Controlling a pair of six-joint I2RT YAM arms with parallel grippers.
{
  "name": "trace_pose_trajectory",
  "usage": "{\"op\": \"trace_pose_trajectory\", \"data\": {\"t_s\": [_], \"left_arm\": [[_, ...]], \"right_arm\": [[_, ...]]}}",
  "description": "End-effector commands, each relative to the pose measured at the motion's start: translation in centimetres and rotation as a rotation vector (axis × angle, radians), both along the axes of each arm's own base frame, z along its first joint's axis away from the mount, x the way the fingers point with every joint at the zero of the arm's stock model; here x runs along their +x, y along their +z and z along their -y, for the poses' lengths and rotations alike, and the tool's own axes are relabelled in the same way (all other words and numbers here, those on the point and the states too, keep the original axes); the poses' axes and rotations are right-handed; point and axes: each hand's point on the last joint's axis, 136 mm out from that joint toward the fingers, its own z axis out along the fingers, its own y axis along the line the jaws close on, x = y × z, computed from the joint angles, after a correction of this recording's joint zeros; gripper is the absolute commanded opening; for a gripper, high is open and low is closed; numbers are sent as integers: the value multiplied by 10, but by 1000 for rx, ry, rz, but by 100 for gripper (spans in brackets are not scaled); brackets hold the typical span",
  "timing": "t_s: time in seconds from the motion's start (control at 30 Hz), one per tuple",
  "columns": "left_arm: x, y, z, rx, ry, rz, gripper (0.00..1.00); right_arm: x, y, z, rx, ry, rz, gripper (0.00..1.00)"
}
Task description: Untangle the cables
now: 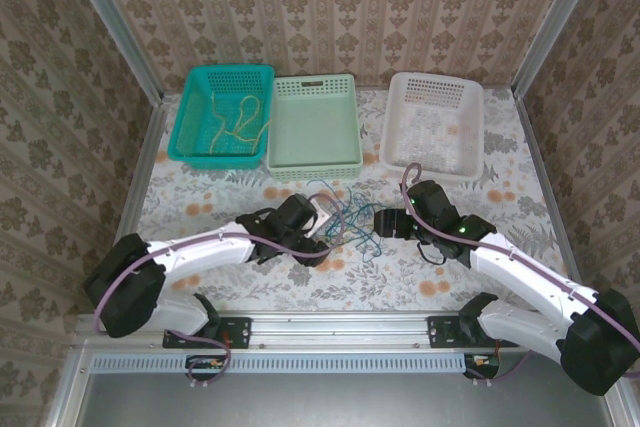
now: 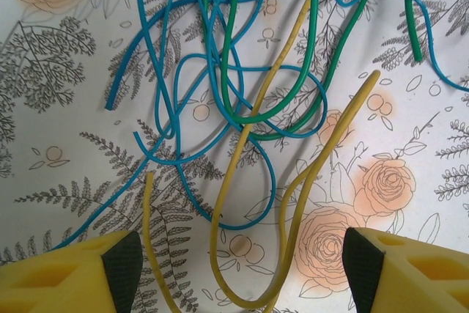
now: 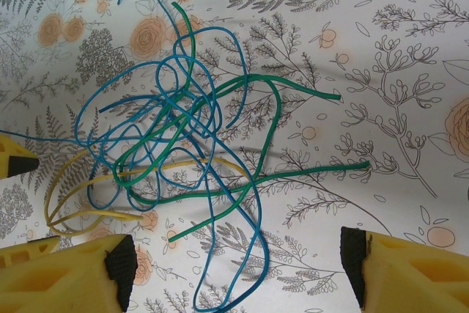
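Currently the cables (image 1: 345, 219) sit in one loose tangle on the worktop (image 1: 200, 202), near centre, just in front of the mint basket (image 1: 312, 81) and between the two grippers.

Left gripper (image 2: 242, 273): jaws wide open, low over the left side of the tangle. On its wrist view a yellow cable (image 2: 341, 122) loops on the worktop in the gap between the fingers (image 2: 121, 265). Cannot tell whether it touches either one.

Right gripper (image 3: 238, 269): jaws likewise wide apart, at the right side of the tangle, facing the left gripper across it.

Tangle make-up: several blue cable (image 3: 256, 243) loops cross a green cable (image 3: 315, 172). The yellow strands lie mostly toward the left gripper. Two green ends stick out free on the side away from it. Over/under order at the knot's centre is not resolvable.

Surroundings: three baskets stand in a row at the far side. The teal basket (image 1: 228, 69) is on the left, touching the mint one. The white basket (image 1: 437, 77) stands apart to the right. A separate yellow strand (image 1: 240, 119) lies inside the teal basket. One blue end reaches close to the mint basket's near wall. Patterned walls (image 1: 330, 7) close in three sides.
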Motion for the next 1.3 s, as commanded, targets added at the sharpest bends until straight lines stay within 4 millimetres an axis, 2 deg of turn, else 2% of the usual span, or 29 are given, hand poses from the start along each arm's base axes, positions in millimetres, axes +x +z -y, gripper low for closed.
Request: {"op": "trace_pose_trajectory", "data": {"t_s": [0.0, 0.2, 0.33, 0.4, 0.53, 0.63, 0.7, 0.83, 0.93, 1.1, 1.27], "left_arm": [[4, -2, 0, 49, -11, 18, 74], [8, -12, 4, 92, -20, 0, 71], [10, -14, 8, 87, -23, 1, 62], [10, -15, 9, 87, -28, -4, 61], [11, -20, 8, 105, -19, -9, 42], [11, -20, 8, 105, -20, -11, 38], [11, -19, 7, 104, -18, -8, 30], [12, -1, 9, 64, -15, 20, 8], [13, 22, 13, 14, -18, 45, 0], [10, 57, 14, -56, -20, 79, 0], [6, 77, 14, -100, -25, 90, 0]], "right_arm": [[2, 3, 2, -19, -5, 24, 78], [1, 4, 4, -25, -7, 27, 78], [1, 5, 6, -31, -11, 32, 79], [1, 5, 7, -35, -11, 35, 79], [1, 7, 10, -49, -15, 41, 79], [2, 9, 10, -50, -14, 51, 80], [2, 9, 11, -51, -16, 52, 80], [2, 4, 14, -72, -27, 39, 78], [3, -6, 29, -142, -98, 2, 75], [3, -5, 14, -95, -60, 9, 75], [5, 6, 0, -26, -33, 49, 75]]}}
